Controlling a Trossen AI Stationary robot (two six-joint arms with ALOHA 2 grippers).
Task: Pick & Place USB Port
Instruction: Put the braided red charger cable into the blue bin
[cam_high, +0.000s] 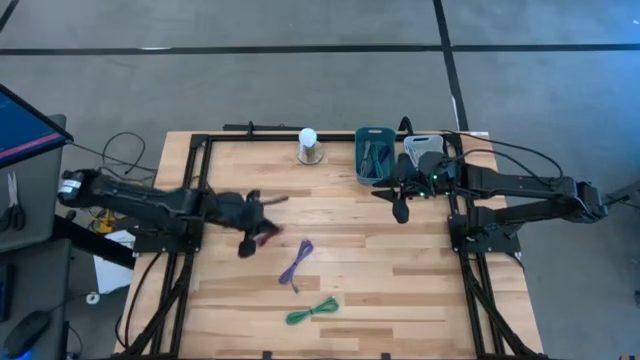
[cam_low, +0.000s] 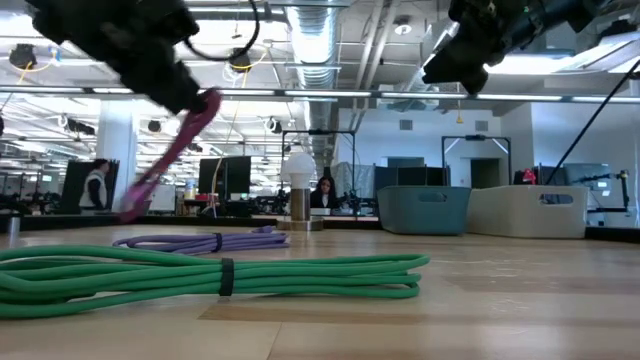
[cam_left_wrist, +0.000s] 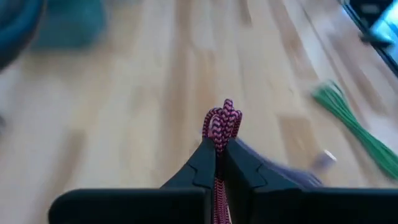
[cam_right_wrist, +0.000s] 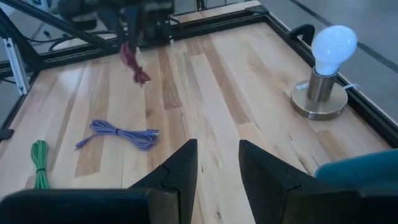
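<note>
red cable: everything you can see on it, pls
The red cable is braided, with a red-and-dark woven pattern, and looks like fabric sheathing. A bent loop of it is pinched between the closed fingers of the left gripper, with the loop sticking out past the fingertips. It is lifted off the table: in the low view it hangs slack and slanted below the gripper, touching nothing else. Its connectors can't be made out.
</note>
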